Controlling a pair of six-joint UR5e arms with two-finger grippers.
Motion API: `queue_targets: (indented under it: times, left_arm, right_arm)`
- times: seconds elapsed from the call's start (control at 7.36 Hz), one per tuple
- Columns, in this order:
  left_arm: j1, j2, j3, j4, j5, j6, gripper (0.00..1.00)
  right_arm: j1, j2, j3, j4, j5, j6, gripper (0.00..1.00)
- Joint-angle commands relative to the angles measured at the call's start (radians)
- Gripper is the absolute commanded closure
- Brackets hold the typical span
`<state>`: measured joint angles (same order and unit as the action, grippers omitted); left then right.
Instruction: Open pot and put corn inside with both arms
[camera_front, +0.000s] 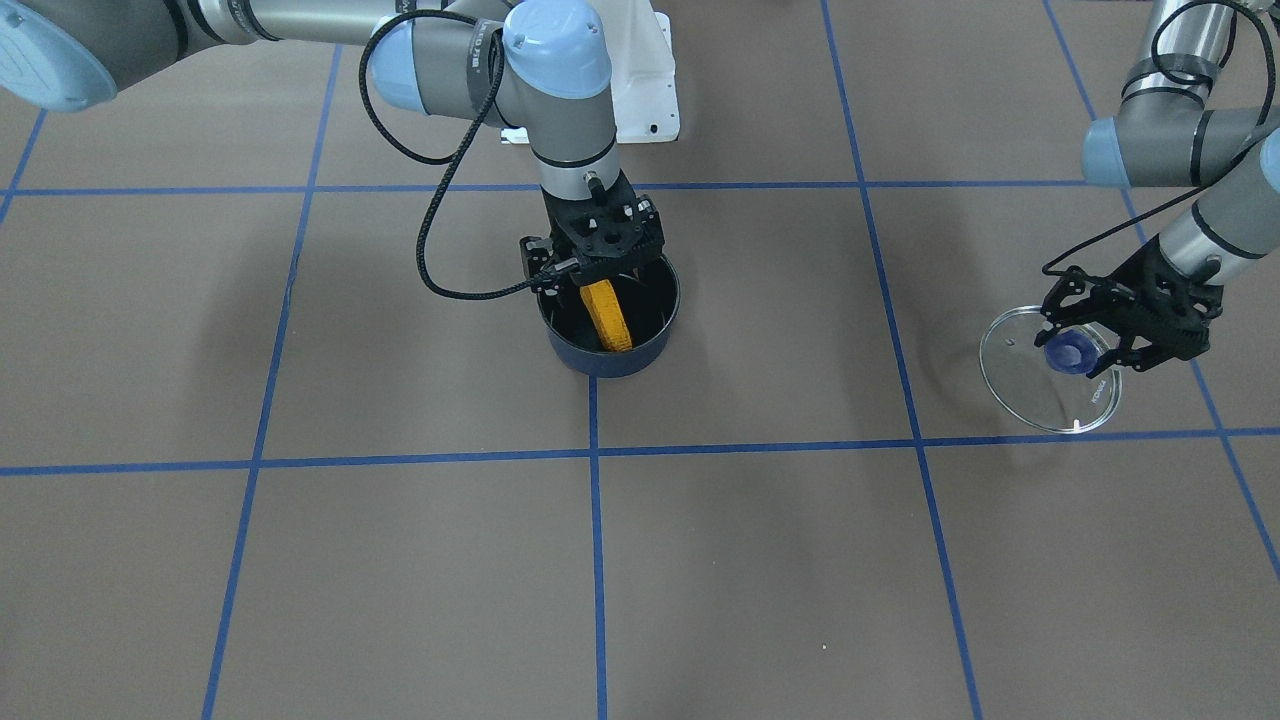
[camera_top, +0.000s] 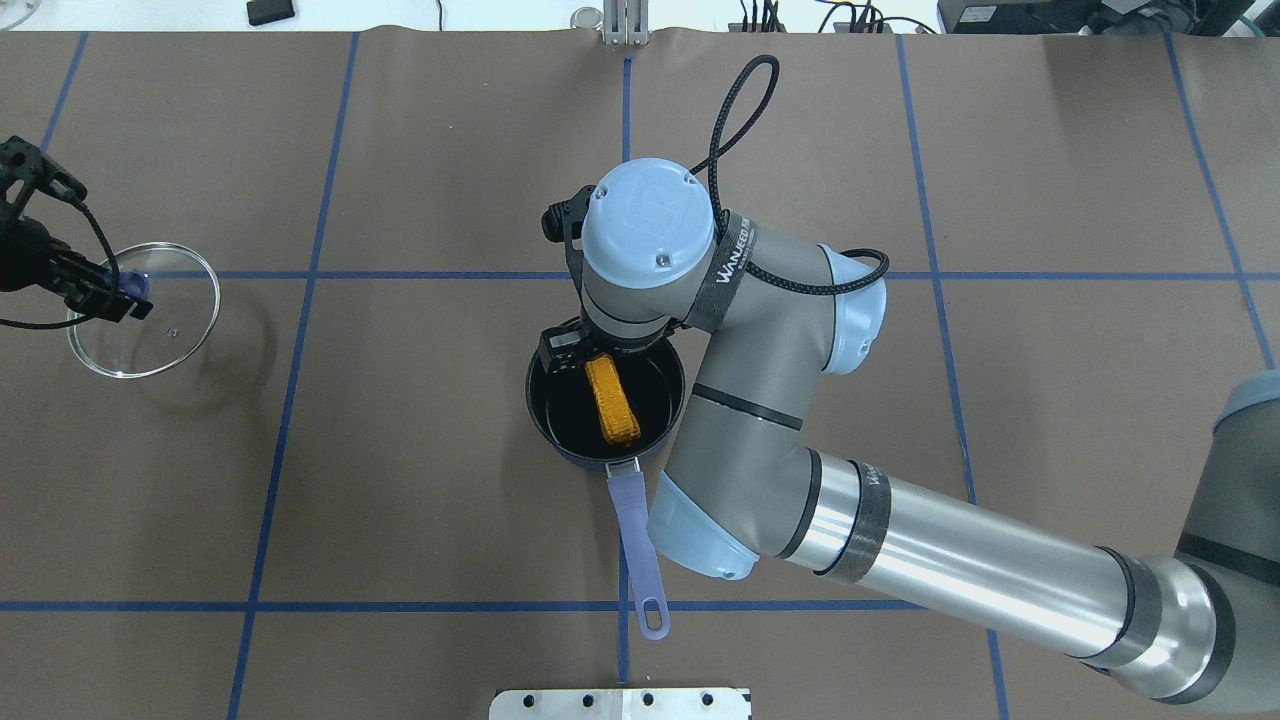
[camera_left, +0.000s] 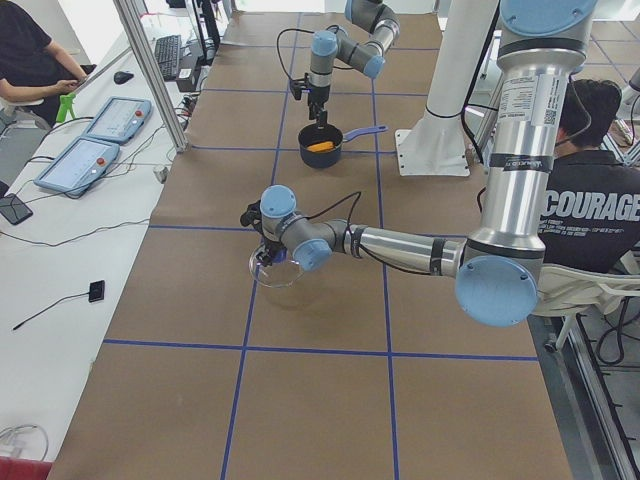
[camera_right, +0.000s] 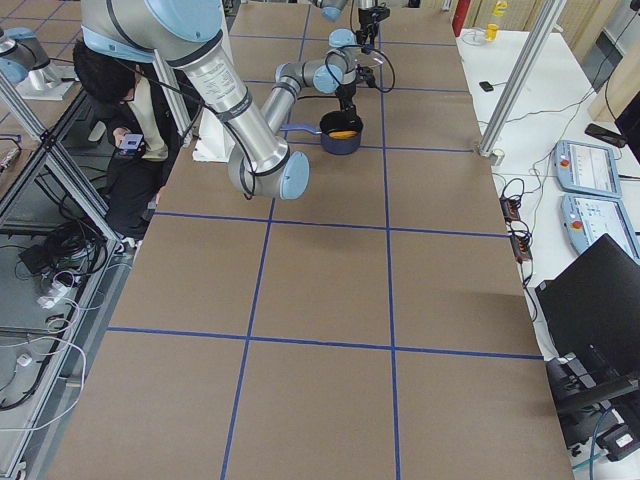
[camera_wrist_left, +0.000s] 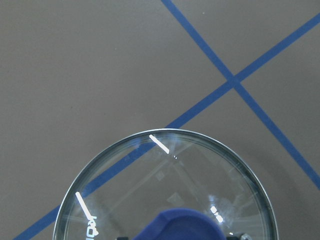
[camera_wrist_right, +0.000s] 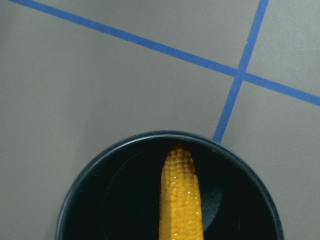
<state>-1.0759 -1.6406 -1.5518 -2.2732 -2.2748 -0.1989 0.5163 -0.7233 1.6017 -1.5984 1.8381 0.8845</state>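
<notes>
The dark blue pot (camera_front: 610, 362) stands open at the table's middle, its purple handle (camera_top: 636, 550) pointing toward the robot. The yellow-orange corn (camera_front: 608, 316) leans tilted inside it, its lower end on the pot floor; it also shows in the overhead view (camera_top: 611, 400) and the right wrist view (camera_wrist_right: 180, 200). My right gripper (camera_front: 592, 280) is over the pot, open above the corn. My left gripper (camera_front: 1085, 345) is shut on the blue knob (camera_wrist_left: 182, 225) of the glass lid (camera_front: 1040, 385), held tilted low over the table, far from the pot.
A white mounting plate (camera_front: 645, 90) lies behind the pot near the robot's base. Blue tape lines grid the brown table. Operators sit beside the table in the side views, with control tablets (camera_left: 95, 150) on the adjacent bench.
</notes>
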Motion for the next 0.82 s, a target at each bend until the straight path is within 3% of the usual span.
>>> queue_targets:
  times: [0.0,0.68]
  left_arm:
    - [0.002,0.031,0.013,-0.055,0.0,-0.005,0.32]
    - [0.002,0.062,0.019,-0.095,0.003,-0.013,0.32]
  right_arm:
    - [0.034,-0.002,0.01,0.0,0.019,-0.005,0.0]
    - [0.047,-0.004,0.017,0.002,0.026,-0.005,0.0]
